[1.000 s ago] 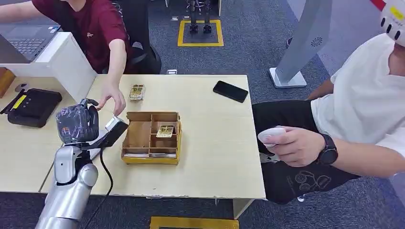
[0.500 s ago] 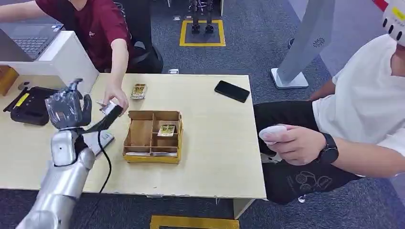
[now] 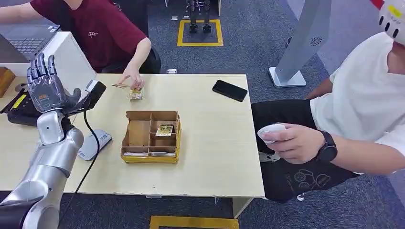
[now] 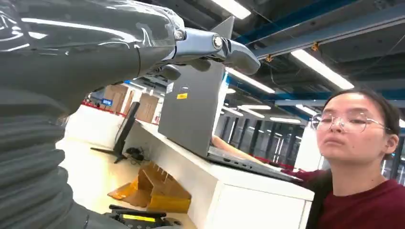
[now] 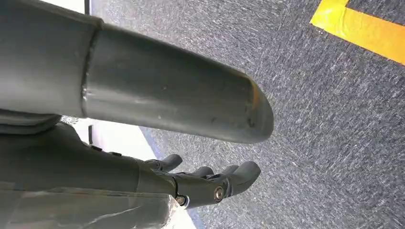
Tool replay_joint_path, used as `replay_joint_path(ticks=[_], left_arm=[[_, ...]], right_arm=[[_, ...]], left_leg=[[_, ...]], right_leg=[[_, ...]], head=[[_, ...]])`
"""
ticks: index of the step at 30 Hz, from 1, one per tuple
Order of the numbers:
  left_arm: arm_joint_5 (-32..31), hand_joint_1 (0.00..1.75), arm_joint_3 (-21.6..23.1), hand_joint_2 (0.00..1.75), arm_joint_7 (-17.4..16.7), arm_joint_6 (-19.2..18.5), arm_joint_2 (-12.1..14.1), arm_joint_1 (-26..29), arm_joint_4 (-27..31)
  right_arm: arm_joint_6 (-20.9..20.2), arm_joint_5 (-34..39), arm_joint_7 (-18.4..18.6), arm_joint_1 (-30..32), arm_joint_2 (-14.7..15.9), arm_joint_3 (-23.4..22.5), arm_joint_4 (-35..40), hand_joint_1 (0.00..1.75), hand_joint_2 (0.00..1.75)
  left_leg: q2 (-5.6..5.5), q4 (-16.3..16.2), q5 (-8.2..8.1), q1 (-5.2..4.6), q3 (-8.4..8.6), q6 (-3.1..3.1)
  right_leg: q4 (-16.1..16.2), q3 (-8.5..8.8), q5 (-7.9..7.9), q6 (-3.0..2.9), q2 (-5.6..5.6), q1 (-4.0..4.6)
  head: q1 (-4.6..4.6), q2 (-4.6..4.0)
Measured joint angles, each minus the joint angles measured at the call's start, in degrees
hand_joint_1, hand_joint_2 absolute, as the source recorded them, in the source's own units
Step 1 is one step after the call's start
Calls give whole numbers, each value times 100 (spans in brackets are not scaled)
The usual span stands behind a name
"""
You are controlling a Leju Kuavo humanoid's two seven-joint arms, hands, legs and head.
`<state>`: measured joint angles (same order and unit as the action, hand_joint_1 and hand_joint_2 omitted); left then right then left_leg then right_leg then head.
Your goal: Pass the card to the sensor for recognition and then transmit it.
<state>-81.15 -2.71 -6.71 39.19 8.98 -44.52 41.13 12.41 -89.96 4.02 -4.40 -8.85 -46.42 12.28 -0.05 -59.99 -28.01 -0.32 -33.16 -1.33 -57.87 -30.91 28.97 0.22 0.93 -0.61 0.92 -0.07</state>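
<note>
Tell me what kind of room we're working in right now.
Probably an office or robotics lab: light wooden desks on grey carpet with yellow floor markings, a laptop on a white partition, and long ceiling light strips overhead.

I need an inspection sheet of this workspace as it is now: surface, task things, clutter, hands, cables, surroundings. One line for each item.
Surface: light wooden table, with a second table adjoining it on the robot's left.
Job's things: card held by a person's hand above a card stack; another card lies in the divided box; grey-white pad flat on the table.
Clutter: black phone, black device.
Hands: left hand raised, fingers spread, empty; right hand hangs over the carpet.
Cables: black left wrist camera cable.
Surroundings: two seated people, laptop, grey carpet.
</note>
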Motion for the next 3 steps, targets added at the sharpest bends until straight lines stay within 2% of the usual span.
replay_joint_path(ticks=[3], left_arm=[[-15,0,-39,175,4,0,-2,-35,-72]], right_arm=[[0,0,0,0,0,4,0,0,0]], left_leg=[[1,0,1,1,0,1]], right_leg=[[0,-1,-1,-1,0,0]], head=[[2,2]])
